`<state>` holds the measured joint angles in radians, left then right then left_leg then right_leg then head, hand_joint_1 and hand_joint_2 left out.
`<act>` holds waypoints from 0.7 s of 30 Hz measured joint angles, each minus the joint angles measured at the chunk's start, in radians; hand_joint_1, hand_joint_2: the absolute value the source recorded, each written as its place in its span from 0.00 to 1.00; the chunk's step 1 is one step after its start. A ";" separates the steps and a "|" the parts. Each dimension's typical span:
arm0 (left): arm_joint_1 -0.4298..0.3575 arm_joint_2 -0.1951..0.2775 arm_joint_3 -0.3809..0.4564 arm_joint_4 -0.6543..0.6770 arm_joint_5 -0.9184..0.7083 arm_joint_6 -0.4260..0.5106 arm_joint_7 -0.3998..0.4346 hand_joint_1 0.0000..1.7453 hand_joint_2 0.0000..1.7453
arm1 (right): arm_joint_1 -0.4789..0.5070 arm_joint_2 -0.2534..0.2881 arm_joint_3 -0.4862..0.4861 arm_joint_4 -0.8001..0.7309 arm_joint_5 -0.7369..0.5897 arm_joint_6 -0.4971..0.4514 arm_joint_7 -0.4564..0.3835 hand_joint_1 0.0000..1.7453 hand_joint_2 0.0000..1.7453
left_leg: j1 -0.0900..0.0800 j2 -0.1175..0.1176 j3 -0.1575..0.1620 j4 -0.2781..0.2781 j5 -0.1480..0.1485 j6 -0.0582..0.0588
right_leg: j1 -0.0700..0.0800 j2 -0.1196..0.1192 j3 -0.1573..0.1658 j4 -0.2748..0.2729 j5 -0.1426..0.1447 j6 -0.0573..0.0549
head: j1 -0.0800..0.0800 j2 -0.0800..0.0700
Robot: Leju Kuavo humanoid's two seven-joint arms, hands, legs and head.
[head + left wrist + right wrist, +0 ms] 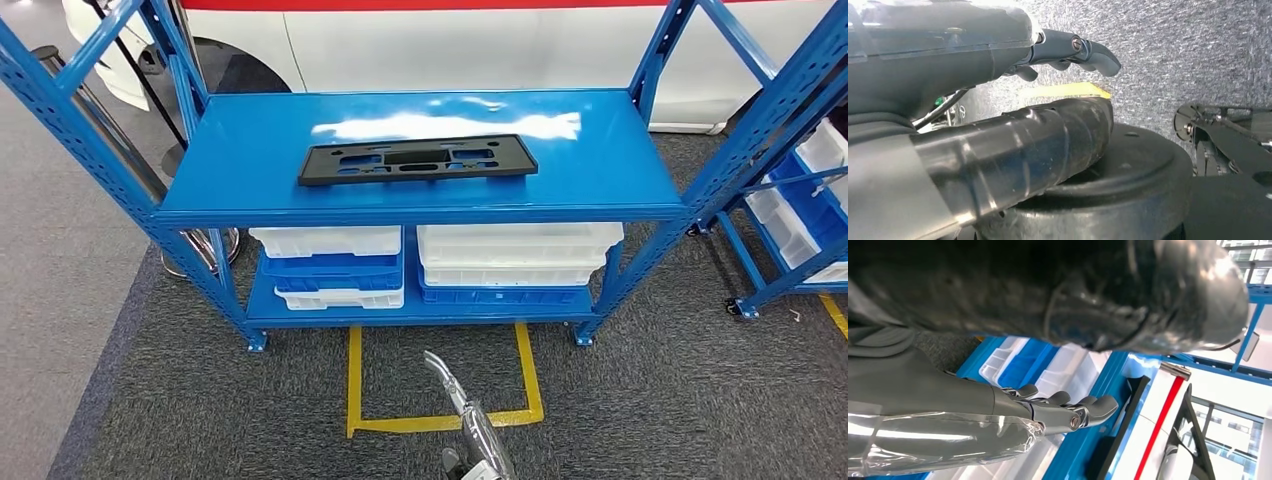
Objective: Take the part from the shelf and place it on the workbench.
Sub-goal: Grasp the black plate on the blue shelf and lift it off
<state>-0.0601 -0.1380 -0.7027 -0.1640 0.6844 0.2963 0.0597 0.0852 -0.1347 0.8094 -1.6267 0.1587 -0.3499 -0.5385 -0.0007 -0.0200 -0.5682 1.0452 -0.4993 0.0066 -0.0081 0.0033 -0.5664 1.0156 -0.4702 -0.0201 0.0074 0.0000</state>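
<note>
The part [417, 160] is a flat black plastic panel with cut-outs, lying across the middle of the blue shelf's top board [610, 170]. The right wrist view shows that panel [1120, 425] edge-on past my right hand [1068, 407], whose fingers are stretched out and apart with nothing in them, still short of the shelf. My left hand [1068, 55] hangs over the grey carpet, fingers loosely apart and holding nothing. A silver arm of mine [470, 420] enters at the bottom of the head view, well below the shelf.
White and blue bins [330, 240] [515, 245] are stacked on the shelf's lower board. A yellow floor marking [353, 380] frames the carpet in front of it. A second blue rack with bins [800, 200] stands at the right, and a white vehicle [450, 40] stands behind.
</note>
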 joint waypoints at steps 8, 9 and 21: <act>0.001 0.000 -0.002 0.000 0.002 -0.014 -0.002 0.00 0.00 | 0.001 0.000 0.001 -0.006 -0.011 0.012 0.021 0.00 0.00 | 0.014 0.013 -0.034 0.097 -0.022 -0.024 | 0.000 -0.015 0.002 0.008 -0.006 -0.006 | -0.001 0.000; 0.000 0.000 -0.002 0.000 0.002 -0.014 -0.002 0.00 0.00 | 0.001 0.000 0.001 -0.009 -0.014 0.016 0.018 0.00 0.00 | 0.013 0.015 -0.005 0.037 -0.001 -0.021 | 0.001 -0.014 0.001 0.014 -0.009 -0.001 | -0.001 0.000; -0.001 -0.002 -0.017 0.000 0.003 -0.011 0.004 0.00 0.00 | -0.020 0.014 0.002 -0.054 -0.020 0.088 -0.030 0.00 0.00 | 0.011 0.014 0.022 -0.036 0.025 0.028 | -0.007 -0.008 -0.121 0.278 -0.124 0.043 | 0.000 0.000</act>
<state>-0.0609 -0.1399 -0.7199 -0.1640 0.6869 0.2856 0.0634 0.0648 -0.1210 0.8114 -1.6810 0.1391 -0.2617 -0.5683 0.0099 -0.0055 -0.5465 1.0088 -0.4746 0.0345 -0.0150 -0.0045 -0.6874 1.2938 -0.5944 0.0231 0.0073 0.0000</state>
